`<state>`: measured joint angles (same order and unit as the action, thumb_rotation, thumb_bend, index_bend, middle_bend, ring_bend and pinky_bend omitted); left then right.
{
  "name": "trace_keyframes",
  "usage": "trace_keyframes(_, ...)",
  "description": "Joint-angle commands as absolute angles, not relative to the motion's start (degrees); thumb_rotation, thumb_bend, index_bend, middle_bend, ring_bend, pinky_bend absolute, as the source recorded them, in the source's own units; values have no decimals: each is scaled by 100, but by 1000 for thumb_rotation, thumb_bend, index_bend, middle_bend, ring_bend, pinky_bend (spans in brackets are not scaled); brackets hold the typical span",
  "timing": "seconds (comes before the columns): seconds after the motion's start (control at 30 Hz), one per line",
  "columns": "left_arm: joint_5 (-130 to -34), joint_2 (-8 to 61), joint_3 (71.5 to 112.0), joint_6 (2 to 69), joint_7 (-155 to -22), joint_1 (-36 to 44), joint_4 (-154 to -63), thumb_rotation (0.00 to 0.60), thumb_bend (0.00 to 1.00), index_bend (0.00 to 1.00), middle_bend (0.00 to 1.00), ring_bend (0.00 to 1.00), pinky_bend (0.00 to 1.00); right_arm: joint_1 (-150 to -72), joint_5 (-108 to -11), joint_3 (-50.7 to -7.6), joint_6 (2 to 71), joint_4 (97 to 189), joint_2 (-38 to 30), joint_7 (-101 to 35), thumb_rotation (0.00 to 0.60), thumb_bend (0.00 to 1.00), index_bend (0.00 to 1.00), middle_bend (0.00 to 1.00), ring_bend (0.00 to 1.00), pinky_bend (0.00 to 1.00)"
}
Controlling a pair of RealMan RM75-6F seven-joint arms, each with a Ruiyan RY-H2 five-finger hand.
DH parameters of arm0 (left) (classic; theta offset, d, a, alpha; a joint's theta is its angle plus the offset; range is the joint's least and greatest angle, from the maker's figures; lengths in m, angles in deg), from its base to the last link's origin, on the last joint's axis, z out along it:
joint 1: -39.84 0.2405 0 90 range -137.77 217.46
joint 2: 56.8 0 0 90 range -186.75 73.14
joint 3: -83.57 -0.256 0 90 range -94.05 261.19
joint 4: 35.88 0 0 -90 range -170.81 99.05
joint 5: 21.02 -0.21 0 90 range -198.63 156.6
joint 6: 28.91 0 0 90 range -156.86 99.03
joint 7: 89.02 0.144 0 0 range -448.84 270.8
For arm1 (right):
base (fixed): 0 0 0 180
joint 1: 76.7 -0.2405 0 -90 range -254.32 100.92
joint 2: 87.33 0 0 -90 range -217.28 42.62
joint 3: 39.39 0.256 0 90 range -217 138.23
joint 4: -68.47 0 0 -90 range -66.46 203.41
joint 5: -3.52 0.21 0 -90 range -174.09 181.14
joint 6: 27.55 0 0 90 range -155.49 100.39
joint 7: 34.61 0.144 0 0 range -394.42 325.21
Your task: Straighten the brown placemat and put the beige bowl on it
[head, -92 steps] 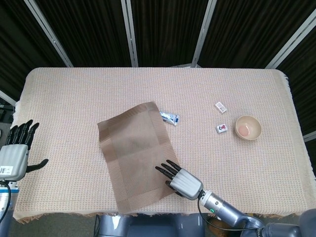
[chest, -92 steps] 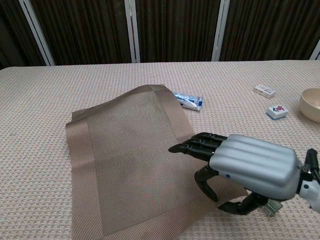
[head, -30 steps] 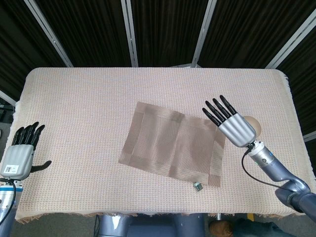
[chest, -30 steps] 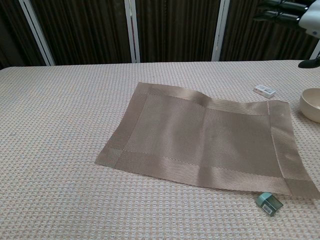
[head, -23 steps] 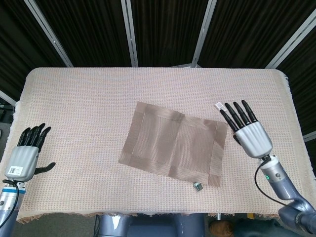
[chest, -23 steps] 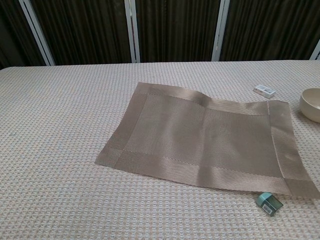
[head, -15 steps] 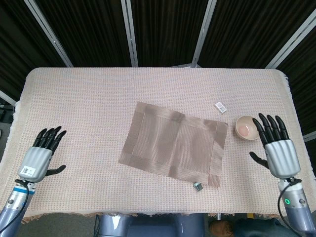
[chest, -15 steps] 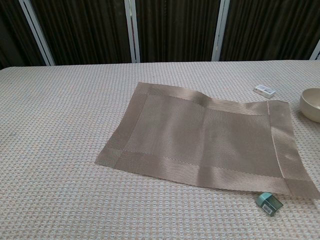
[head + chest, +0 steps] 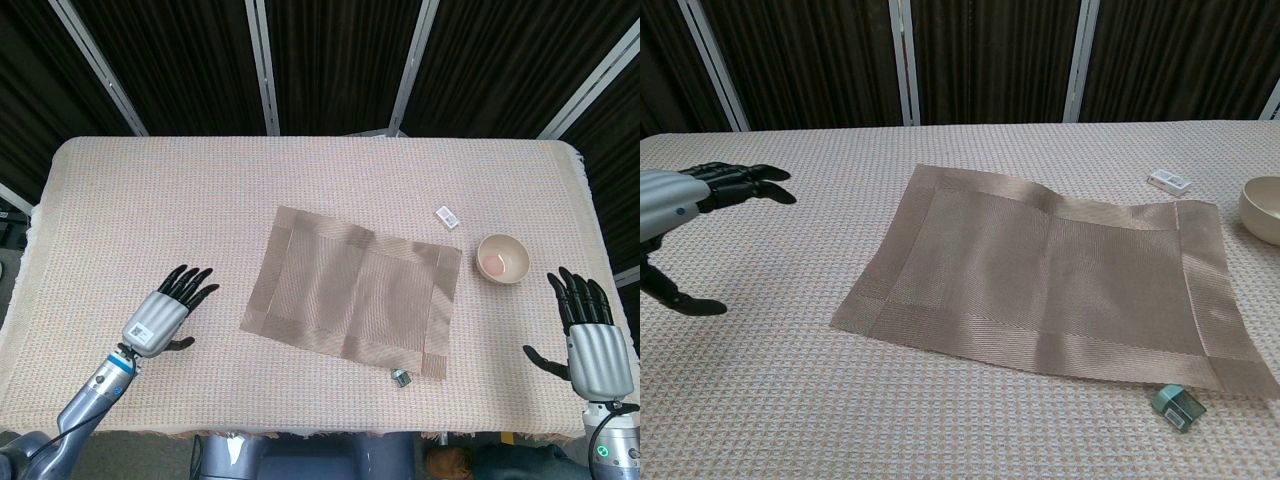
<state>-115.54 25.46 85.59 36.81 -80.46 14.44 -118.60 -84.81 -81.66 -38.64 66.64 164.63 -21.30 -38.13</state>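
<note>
The whole table [image 9: 120, 190] is seen steeply from above in the head view. It is viewed low and close, facing the curtains, from the chest; the brown placemat [image 9: 352, 292] [image 9: 1050, 285] is shared.

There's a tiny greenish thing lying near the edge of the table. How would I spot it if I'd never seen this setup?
Start from the large brown woven placemat in the middle of the beige cloth-covered table. Follow it to its near right corner, the one closest to the robot; just outside that corner lies a small green block. Unlike the white tile and the round beige bowl further back, it is green and lies at the mat's near edge.
</note>
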Motion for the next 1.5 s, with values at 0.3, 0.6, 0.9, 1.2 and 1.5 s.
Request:
trace_keyframes(0.3, -11448, 3820, 8709, 2978, -8135, 777, -10566, 600, 174, 245, 0, 0, 0, -8504, -8005, -3695, 6438, 16306, -2120, -3591, 600, 0, 0, 0, 0, 0)
trace_keyframes(0.6, -11481, 4272, 8703, 2980, -8337, 544, -10005, 600, 208, 261, 0, 0, 0, -8487, -7931, -3597, 6314, 16216, -2080, -3547, 600, 0, 0, 0, 0, 0)
trace_keyframes(0.9, -11396, 4384, 8614, 2903, -8170, 453, -9922, 600, 209, 262, 0, 0, 0, -8419, -7981, -3522, 6333, 16238, -2120, -3485, 600, 0, 0, 0, 0, 0)
trace_keyframes(1.2, -11328, 4271, 8535, 2979, -8050, 476, -10054, 600, 211, 261, 0, 0, 0, -8372, -8014, -3457, 6331, 16251, -2153, -3427, 600, 0, 0, 0, 0, 0)
trace_keyframes(1.5, -11224, 4194, 8486, 2949, -8137, 493, -10074, 600, 210, 262, 0, 0, 0, -8347, -8041, -3423, 6316, 16264, -2163, -3422, 600, 0, 0, 0, 0, 0)
